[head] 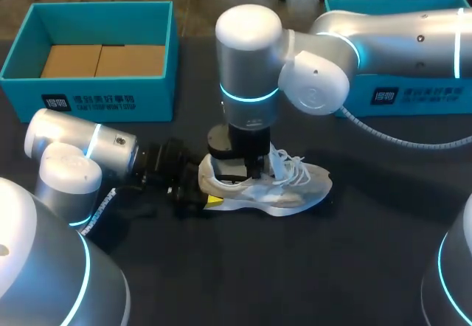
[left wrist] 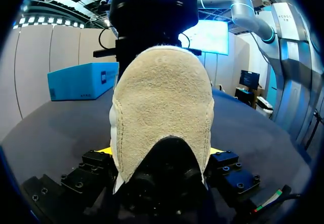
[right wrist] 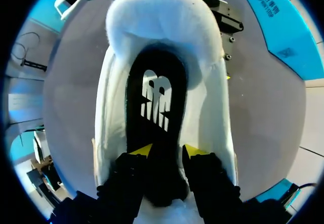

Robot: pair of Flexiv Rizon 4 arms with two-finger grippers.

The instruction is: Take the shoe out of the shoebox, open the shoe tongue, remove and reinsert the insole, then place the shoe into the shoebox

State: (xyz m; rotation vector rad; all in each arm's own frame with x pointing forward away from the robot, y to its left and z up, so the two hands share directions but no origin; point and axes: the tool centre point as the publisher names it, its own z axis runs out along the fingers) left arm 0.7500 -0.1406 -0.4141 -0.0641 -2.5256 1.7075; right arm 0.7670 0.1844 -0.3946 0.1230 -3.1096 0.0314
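**Head view.** The shoe [head: 295, 189] lies sole-down on the table [head: 369, 252], outside both boxes. The left gripper [head: 203, 197] meets it at the heel. The right gripper [head: 247, 165] hangs straight down into the shoe's opening, with the laces [head: 291, 165] loose just beyond it toward the toe. The open shoebox [head: 96, 97] stands well behind the left gripper, and a second shoebox [head: 413, 94] sits behind the right arm. Neither grasp can be read from this view.

**Left wrist view.** Only this view shows the left hold. The heel fills the left gripper's span, with a yellow sliver pressed against it on each side, so the gripper is clamped wide on the shoe. The shoe's interior is hidden.

**Right wrist view.** Only this view shows the insole [right wrist: 157, 92]. It is dark and lies flat inside the shoe, directly beneath and ahead of the right gripper. The insole is not yet gripped.

**Risks (judged).**
- The shoe is anchored at the heel alone. An insole that sticks as it is pulled upward could lift or twist the shoe out of that clamp.
- The soft heel material may slip in the clamp.
- The laces beside the right gripper could snag on it.
- On reinsertion, the insole may fold instead of seating flat.
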